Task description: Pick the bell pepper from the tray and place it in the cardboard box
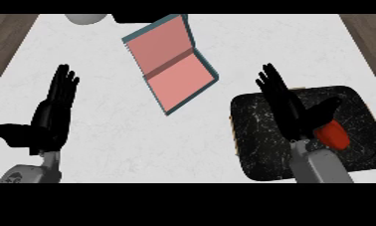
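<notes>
A red bell pepper [335, 135] lies on the black speckled tray [257, 135] at the lower right. My right hand [288, 106] hovers over the tray with its fingers straight, open; its thumb reaches toward the pepper, and the palm hides part of it. The box [170, 65] is a teal-rimmed, salmon-pink open container with a hinged lid, lying tilted at the centre top, well left of and beyond the tray. At the left of the counter my left hand [53, 115] rests open, fingers up.
A grey round object [86, 18] and a dark object [140, 18] sit at the counter's far edge, just beyond the box. Brown wood shows along the left and right sides. Bare white counter lies between the hands.
</notes>
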`<state>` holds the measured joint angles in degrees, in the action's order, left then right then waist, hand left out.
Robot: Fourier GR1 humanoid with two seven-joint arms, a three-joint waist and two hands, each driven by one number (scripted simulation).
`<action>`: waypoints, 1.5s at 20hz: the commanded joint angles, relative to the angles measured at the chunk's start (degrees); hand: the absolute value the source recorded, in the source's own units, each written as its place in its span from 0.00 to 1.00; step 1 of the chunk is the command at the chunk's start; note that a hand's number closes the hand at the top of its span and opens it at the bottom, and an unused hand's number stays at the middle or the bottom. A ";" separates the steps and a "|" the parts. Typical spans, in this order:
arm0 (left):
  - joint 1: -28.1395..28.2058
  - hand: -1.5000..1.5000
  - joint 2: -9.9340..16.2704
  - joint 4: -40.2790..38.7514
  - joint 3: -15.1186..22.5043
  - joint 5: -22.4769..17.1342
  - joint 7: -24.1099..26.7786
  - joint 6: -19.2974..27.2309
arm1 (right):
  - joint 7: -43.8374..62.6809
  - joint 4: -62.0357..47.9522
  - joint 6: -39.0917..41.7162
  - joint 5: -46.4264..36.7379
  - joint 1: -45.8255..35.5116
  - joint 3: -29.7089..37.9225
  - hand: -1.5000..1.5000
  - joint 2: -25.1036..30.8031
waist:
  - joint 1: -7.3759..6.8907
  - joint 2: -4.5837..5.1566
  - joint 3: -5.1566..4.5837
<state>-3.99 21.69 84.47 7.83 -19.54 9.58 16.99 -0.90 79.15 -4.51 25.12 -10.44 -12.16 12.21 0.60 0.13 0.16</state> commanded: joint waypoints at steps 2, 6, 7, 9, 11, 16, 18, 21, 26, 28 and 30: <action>-1.43 0.50 3.16 1.67 2.24 2.72 -2.52 -3.68 | -0.07 5.51 5.23 -3.43 6.39 -0.49 0.00 8.70 | 0.52 -0.39 -0.16; -6.70 0.50 5.55 1.50 9.43 7.74 -6.48 -7.31 | -8.95 2.13 11.32 -12.64 11.13 -1.51 0.00 20.19 | 3.95 -0.41 0.02; -3.10 0.50 2.89 0.32 6.71 4.99 -4.47 -4.80 | -13.53 7.60 -1.19 4.87 2.98 12.53 0.00 1.89 | 10.18 -3.97 2.68; -4.56 0.50 3.44 0.89 9.90 6.64 -5.25 -7.06 | -12.25 2.68 3.09 -26.91 5.25 0.50 0.00 28.84 | 5.35 -0.86 -0.78; -3.99 0.50 4.49 1.29 10.80 7.05 -5.79 -8.36 | -18.35 1.48 -0.03 -33.29 7.83 1.08 0.00 32.71 | 4.49 -0.79 -0.20; -5.39 0.50 2.89 3.06 12.81 7.09 -9.21 -8.41 | -31.07 2.89 -11.74 -45.69 14.63 2.24 0.00 38.53 | 3.80 -0.96 -0.03; -6.81 0.50 3.80 2.73 11.20 6.68 -9.61 -9.03 | -33.76 5.86 -14.39 -46.16 19.83 4.92 0.00 41.29 | 3.65 -0.88 -0.15; -5.65 0.50 3.61 2.61 12.10 7.66 -8.12 -10.77 | -28.36 14.54 -14.51 -45.72 27.67 9.06 0.00 45.34 | 2.36 -0.68 -0.29; -8.81 0.50 0.90 3.79 13.43 10.27 -12.69 -7.83 | -18.64 27.98 -3.76 -42.84 37.52 12.44 0.00 53.42 | 2.43 -0.76 -0.35; -6.61 0.50 0.51 5.58 14.78 11.05 -11.91 -8.31 | -17.58 27.96 -0.29 -41.39 39.84 14.13 0.00 54.56 | 1.55 -0.62 -0.29; -7.80 0.50 0.76 3.43 12.61 9.36 -11.12 -11.25 | -14.88 32.46 -1.22 -44.47 43.27 13.51 0.00 51.72 | 1.18 -0.44 -0.26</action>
<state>-11.59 22.47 87.77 21.24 -9.67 -1.45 7.92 -19.70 105.71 -8.00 -18.09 26.69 -0.01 63.72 2.54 -0.47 -0.15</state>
